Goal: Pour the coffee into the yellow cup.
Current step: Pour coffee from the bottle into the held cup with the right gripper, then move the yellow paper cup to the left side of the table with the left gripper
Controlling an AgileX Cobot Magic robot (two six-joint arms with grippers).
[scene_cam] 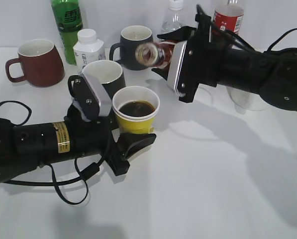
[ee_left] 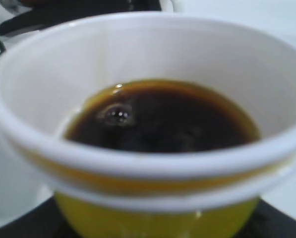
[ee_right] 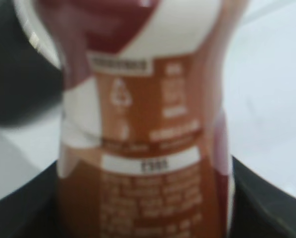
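Note:
The yellow cup (scene_cam: 134,123) is held above the white table, holding dark brown liquid. My left gripper (scene_cam: 131,135) is shut on its lower body; the left wrist view shows the cup (ee_left: 152,218) close up with coffee inside. My right gripper (scene_cam: 164,52) is shut on the coffee bottle (scene_cam: 153,54), held on its side above and behind the cup, open mouth pointing left. No stream shows between mouth and cup. The bottle's brown, red and white label (ee_right: 148,163) fills the right wrist view.
Behind the cup stand a dark mug (scene_cam: 107,73), a second dark mug (scene_cam: 133,45), a brown-red mug (scene_cam: 36,62), a white pill bottle (scene_cam: 88,47), a green bottle (scene_cam: 67,25), a clear bottle (scene_cam: 174,17) and a red-labelled bottle (scene_cam: 229,15).

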